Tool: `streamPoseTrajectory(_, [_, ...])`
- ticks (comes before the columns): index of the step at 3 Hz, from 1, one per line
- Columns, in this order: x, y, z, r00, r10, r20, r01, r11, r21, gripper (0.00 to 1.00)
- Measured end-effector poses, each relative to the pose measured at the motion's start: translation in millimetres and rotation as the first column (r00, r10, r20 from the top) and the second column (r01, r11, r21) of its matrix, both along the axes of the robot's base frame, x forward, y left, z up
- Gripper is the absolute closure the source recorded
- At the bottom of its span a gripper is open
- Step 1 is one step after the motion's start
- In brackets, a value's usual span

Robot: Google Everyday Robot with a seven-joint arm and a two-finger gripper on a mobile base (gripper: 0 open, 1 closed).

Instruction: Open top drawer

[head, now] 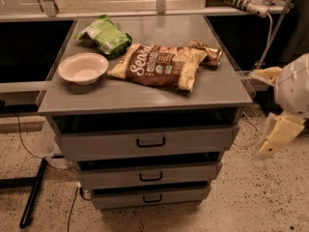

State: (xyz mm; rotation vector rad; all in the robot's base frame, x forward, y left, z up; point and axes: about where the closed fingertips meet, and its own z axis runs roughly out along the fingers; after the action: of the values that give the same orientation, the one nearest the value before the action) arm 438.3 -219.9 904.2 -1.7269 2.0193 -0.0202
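Note:
The top drawer (193, 140) is the widest grey front of three, just under the cabinet top, with a small black loop handle (150, 142). A dark gap shows above its front panel, and its tray is hidden. My gripper (272, 106) hangs at the right edge of the camera view, to the right of the cabinet and a little above the level of the cabinet top. It is clear of the drawer and its handle. Its cream fingers (279, 135) stand apart with nothing between them.
On the cabinet top (120, 98) lie a white bowl (83, 67), a green bag (105, 35), a brown chip bag (159, 65) and a small brown packet (206, 52). Two narrower drawers (150, 176) sit below. A black leg (33, 193) crosses the speckled floor at left.

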Motion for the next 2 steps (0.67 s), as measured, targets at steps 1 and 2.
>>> streamPoseTrajectory(1, [8.9,-4.1,-39.6,0.9981,0.047,0.041,-0.052,0.988,0.148,0.00])
streamPoseTrajectory(2, [8.9,0.6,-41.5,0.9924,0.101,0.070,-0.112,0.979,0.171,0.00])
